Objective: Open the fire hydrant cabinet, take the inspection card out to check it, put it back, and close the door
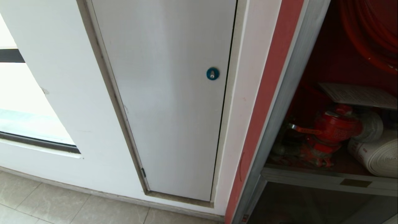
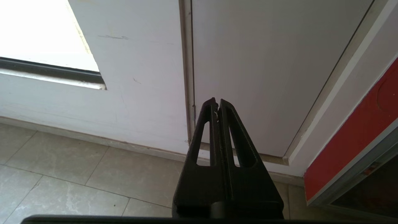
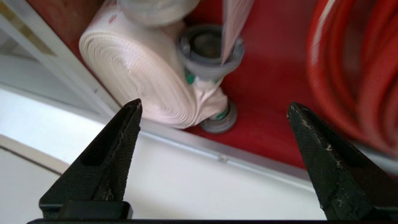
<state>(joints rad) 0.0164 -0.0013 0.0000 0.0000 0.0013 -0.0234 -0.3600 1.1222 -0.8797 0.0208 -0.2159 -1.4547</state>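
The white wall (image 1: 62, 102) fills most of the head view, with pale floor tiles (image 1: 46, 202) along its foot and a bright window (image 1: 18, 115) cut into it at the left. Set in the wall is a tall white panel (image 1: 174, 102) with a round blue lock (image 1: 212, 73).

At the right stands the fire hydrant cabinet (image 1: 279, 102), its silver frame edged in red and its red inside open to view. Coils of red hose (image 1: 373, 34) hang in its upper part. Low on the right lies a rolled white hose (image 1: 377, 154), touching the red valve (image 1: 332, 129) beside it. The inspection card (image 1: 360, 95) lies flat on top of the valve, inside the cabinet.

The right gripper (image 3: 214, 107) is just outside the cabinet's frame, its fingers (image 3: 124, 140) spread wide and holding nothing, pointing at the white roll and its grey coupling (image 3: 211, 53).

The left gripper (image 2: 217, 104) is held back from the wall, pointing towards the white panel, fingers pressed together and empty.
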